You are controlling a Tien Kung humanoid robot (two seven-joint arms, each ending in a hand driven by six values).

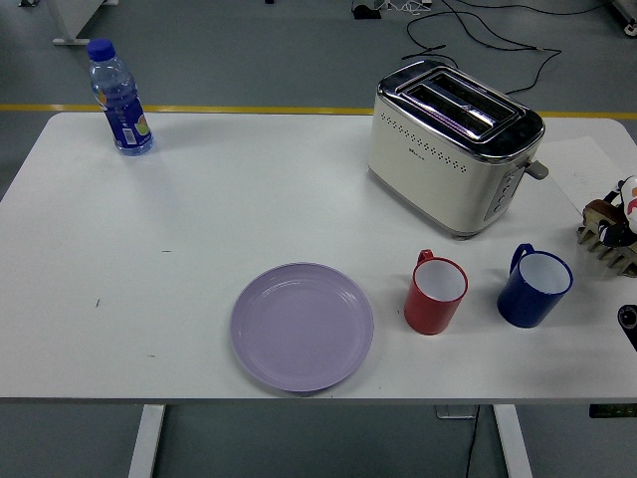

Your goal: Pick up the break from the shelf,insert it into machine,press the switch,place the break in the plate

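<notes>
White table (199,199) spans most of the frame. A cream and chrome two-slot toaster (453,149) stands in the upper right area, its lever and controls on the end facing the right edge; no bread is discernible in its slots. A lilac plate (302,326) lies bare at lower centre, near the table's front edge. To its right stands a red mug (436,294), handle toward the top of the frame, and further right a blue mug (533,287), both upright with white interiors and well apart from the plate. A capped water bottle (118,97) with a blue label stands upright in the upper left corner of the table.

At the right edge a wooden slotted rack (607,236) is partly cut off; a brown-crusted slice of bread can be made out there. Right at the bread, the white and black right hand (629,321) partly enters the picture; whether its fingers are apart or together cannot be told.
</notes>
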